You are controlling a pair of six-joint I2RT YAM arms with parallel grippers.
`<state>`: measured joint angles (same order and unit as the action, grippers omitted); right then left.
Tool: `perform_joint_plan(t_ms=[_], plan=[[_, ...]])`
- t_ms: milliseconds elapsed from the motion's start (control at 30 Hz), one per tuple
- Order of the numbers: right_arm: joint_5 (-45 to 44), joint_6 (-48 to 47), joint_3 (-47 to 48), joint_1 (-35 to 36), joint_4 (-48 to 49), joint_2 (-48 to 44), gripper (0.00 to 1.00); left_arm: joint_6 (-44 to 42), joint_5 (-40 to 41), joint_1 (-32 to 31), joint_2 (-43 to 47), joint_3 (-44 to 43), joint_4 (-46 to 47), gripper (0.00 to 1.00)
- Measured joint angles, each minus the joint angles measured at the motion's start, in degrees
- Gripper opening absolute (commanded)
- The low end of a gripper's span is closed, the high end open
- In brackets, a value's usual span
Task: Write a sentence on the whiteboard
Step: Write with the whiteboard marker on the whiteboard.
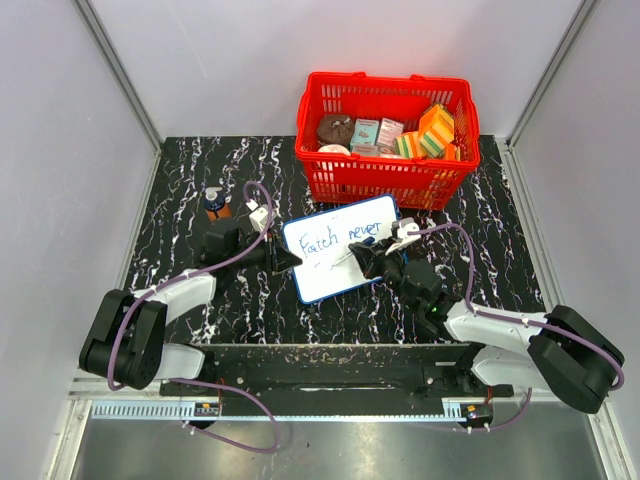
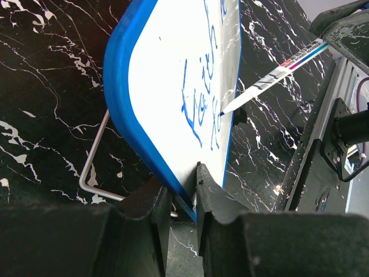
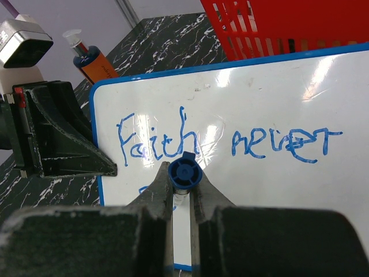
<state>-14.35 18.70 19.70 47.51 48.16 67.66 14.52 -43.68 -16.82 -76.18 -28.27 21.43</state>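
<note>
Top external: black marbled tabletop [image 1: 180, 170], white walls [image 1: 250, 60]; left jaws pinch whiteboard [image 1: 330, 265] edge, right jaws clamp marker [image 3: 184, 173].

Saw the whiteboard [image 1: 325, 280] [image 2: 167, 86] [image 3: 277, 196] at the middle of the dark marbled table [image 1: 180, 290], just before the red basket [image 1: 385, 180]. Flat, white, with thin blue frame and rounded corners, turned a little, right end farther away. Read on it the sentence [image 1: 340, 243] [image 2: 199, 104] [image 3: 182, 135] in blue marker: "Faith never" in one line, and a small blue beginning of a second line under "Faith".
</note>
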Motion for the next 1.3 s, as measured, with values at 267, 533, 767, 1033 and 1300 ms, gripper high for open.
perform_joint_plan(t_ms=[267,533,767,1033,1300], plan=[[0.0,0.0,0.0,0.0,0.0,0.0,0.00,0.0,0.0,0.0,0.0,0.0,0.0,0.00],[0.0,0.0,0.0,0.0,0.0,0.0,0.00,0.0,0.0,0.0,0.0,0.0,0.0,0.00],[0.0,0.0,-0.1,0.0,-0.9,-0.7,0.00,0.0,0.0,0.0,0.0,0.0,0.0,0.00],[0.0,0.2,-0.9,0.0,-1.1,-1.3,0.00,0.0,0.0,0.0,0.0,0.0,0.0,0.00],[0.0,0.4,-1.4,0.0,-1.1,-1.6,0.00,0.0,0.0,0.0,0.0,0.0,0.0,0.00]])
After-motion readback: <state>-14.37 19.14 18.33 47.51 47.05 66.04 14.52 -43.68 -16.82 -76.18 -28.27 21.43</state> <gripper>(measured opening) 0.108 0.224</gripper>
